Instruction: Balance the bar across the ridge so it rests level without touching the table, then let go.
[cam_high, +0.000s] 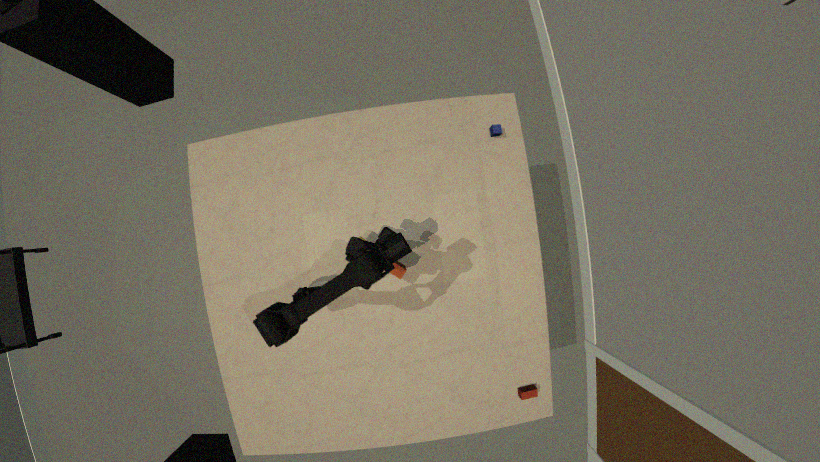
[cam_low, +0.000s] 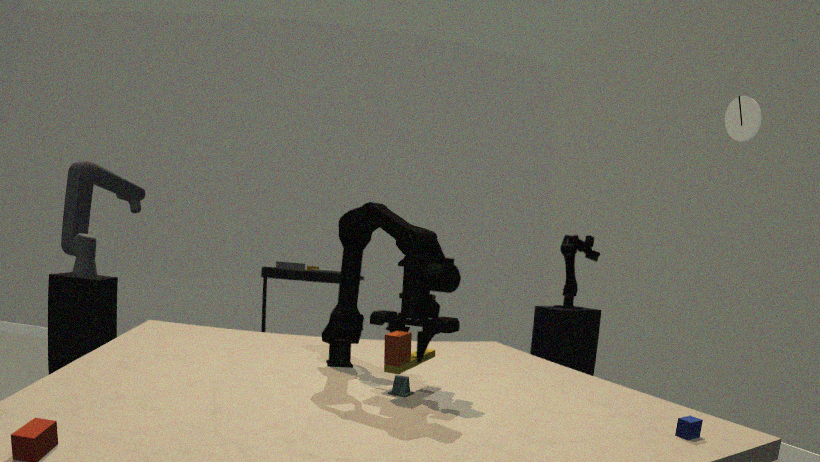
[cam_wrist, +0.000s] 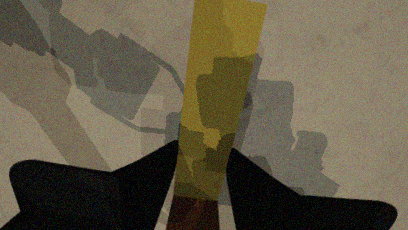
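The yellow bar (cam_low: 393, 369) (cam_wrist: 220, 30) (cam_high: 399, 270) hangs above the table and carries an orange-red block (cam_low: 397, 348) (cam_wrist: 192, 216) on one end. My gripper (cam_low: 421, 356) (cam_wrist: 203, 150) is shut on the bar, between the block and the far end. In the top view the arm covers the fingers and nearly all of the bar. The small teal ridge (cam_low: 401, 386) stands on the table below the bar, with a visible gap between them in the exterior view. The bar hides nearly all of the ridge in the wrist view.
A blue cube (cam_high: 495, 130) (cam_low: 689, 428) lies near one table corner. A separate red block (cam_high: 527, 391) (cam_low: 34, 439) lies near another corner. The arm's base (cam_high: 277, 325) (cam_low: 339, 353) stands on the table (cam_high: 275, 172) (cam_low: 172, 367). Other arms on pedestals stand beyond the table.
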